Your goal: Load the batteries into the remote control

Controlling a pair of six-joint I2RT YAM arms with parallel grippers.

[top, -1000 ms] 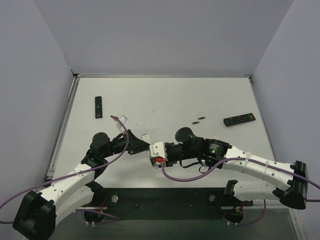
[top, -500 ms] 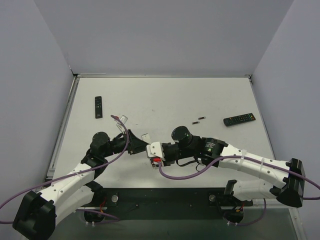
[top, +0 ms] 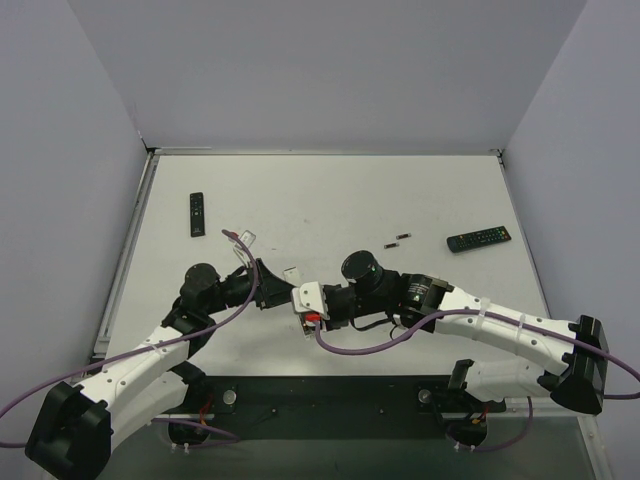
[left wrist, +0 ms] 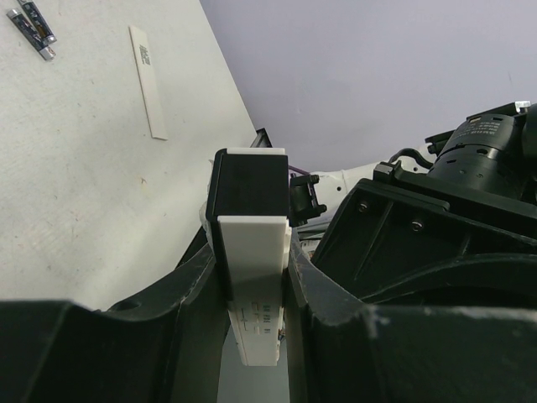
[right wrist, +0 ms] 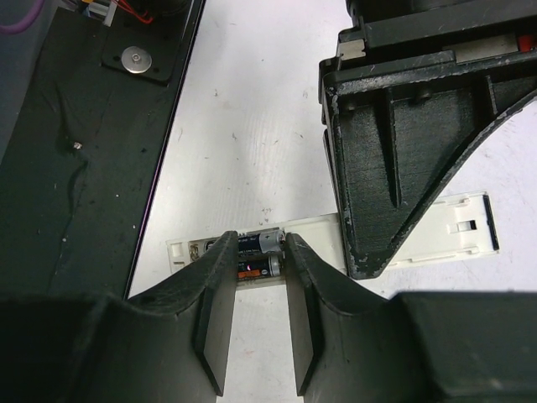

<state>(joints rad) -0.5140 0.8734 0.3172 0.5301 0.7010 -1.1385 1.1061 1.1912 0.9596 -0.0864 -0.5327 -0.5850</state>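
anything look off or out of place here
Nothing damaged or spilled. Two batteries lie loose mid-table, apart from the white remote clamped in the left gripper.

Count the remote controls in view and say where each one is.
3: left black remote lying far left; right black remote lying far right; white remote clamped in the left gripper, centre. Others might be hidden.

The white remote (right wrist: 436, 248) stretches across the lower middle of the right wrist view, its compartment open, two dark batteries (right wrist: 254, 255) side by side inside; spare cells (top: 398, 240) lie loose right of centre in the top view
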